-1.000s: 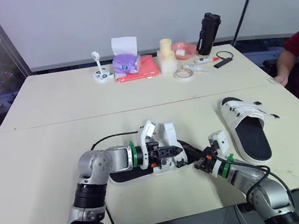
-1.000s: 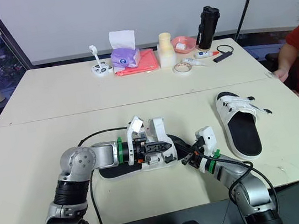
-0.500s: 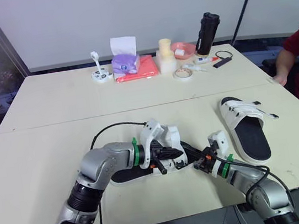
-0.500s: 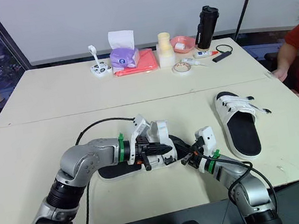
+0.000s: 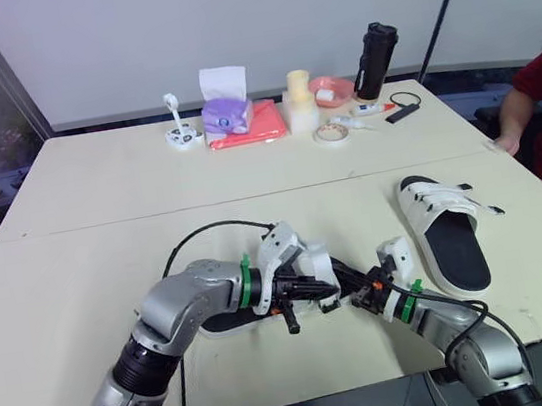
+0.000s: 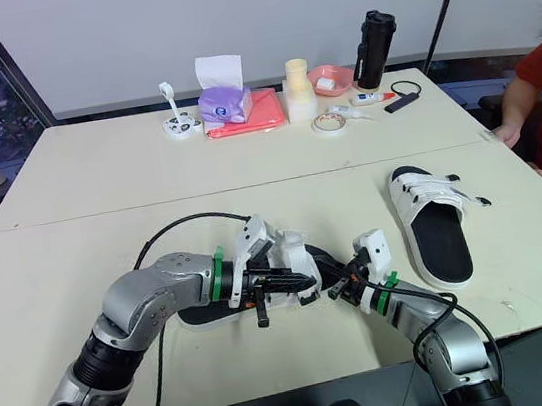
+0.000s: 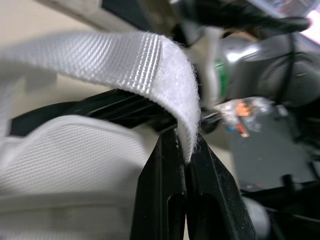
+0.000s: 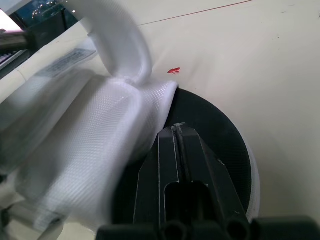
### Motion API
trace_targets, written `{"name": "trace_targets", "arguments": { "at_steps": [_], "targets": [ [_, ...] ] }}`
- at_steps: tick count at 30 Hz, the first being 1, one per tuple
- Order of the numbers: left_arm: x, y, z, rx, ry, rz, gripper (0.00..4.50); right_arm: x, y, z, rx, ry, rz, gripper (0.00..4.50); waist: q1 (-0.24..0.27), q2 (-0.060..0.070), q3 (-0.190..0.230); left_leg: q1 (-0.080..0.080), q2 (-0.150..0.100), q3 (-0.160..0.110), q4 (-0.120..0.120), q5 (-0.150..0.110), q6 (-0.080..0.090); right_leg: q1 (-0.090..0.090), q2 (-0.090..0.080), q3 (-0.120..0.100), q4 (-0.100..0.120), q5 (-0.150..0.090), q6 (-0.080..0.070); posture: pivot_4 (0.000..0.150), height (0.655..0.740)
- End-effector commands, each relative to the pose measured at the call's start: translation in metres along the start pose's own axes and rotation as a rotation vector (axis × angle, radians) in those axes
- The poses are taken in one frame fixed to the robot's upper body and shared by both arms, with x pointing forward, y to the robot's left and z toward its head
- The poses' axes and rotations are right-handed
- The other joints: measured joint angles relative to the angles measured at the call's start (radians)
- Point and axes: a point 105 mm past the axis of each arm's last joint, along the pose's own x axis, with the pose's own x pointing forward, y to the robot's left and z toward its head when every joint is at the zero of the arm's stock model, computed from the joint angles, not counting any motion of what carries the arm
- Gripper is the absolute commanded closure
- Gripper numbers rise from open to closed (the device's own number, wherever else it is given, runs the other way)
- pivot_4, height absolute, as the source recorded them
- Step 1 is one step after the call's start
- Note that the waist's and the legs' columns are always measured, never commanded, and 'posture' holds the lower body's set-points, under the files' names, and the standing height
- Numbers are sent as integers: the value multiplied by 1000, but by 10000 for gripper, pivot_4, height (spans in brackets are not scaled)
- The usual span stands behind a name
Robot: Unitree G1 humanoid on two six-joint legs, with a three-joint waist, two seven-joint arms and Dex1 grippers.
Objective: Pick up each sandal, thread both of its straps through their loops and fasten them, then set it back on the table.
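The near sandal is lying on the table between the two hands. One strap is pinched at its tip by the left hand and held arched over the upper, while the right hand, fingers pressed together, is set on the black footbed. This sandal is judged barely begun, with threading and fastening of both straps left. The other sandal lies well apart to the right with straps across it, though whether they are fastened cannot be told.
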Motion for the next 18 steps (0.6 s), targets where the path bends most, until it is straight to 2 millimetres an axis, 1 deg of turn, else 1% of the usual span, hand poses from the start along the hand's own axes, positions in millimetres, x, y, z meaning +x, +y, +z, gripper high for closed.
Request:
{"name": "trace_targets", "arguments": {
  "at_steps": [1,7,10,13,15,18],
  "targets": [
    [1,13,-10,-9,36,76,44799,-6,1,-68,128,229,-39,45000,1,0,0,0,0,0,0,0,0,0,0,0,0,0,0,1500,7400],
    [2,10,-8,17,24,63,44799,-6,0,-68,129,229,-42,45000,1,0,0,0,1,0,0,0,0,0,0,0,0,-1,-2,1500,7400],
    [-2,5,7,-43,-59,24,44799,-7,0,-68,130,230,-43,45000,1,0,0,0,1,0,0,0,0,0,0,0,0,-1,-2,1500,7400],
    [-10,0,25,-138,-148,-35,44799,-7,0,-69,130,231,-42,45000,1,-1,1,0,2,0,0,0,0,0,0,0,0,-1,-1,1500,7400],
    [-14,2,31,-192,-182,-45,44799,-7,0,-69,131,231,-42,45000,0,-1,1,0,1,0,0,0,0,0,0,0,0,0,0,1500,7400],
    [-20,13,42,-302,-257,-33,44799,-6,1,-69,131,233,-38,45000,0,-1,1,0,1,0,1,0,0,0,1,-1,0,0,1,1500,7400]
  ]
}}
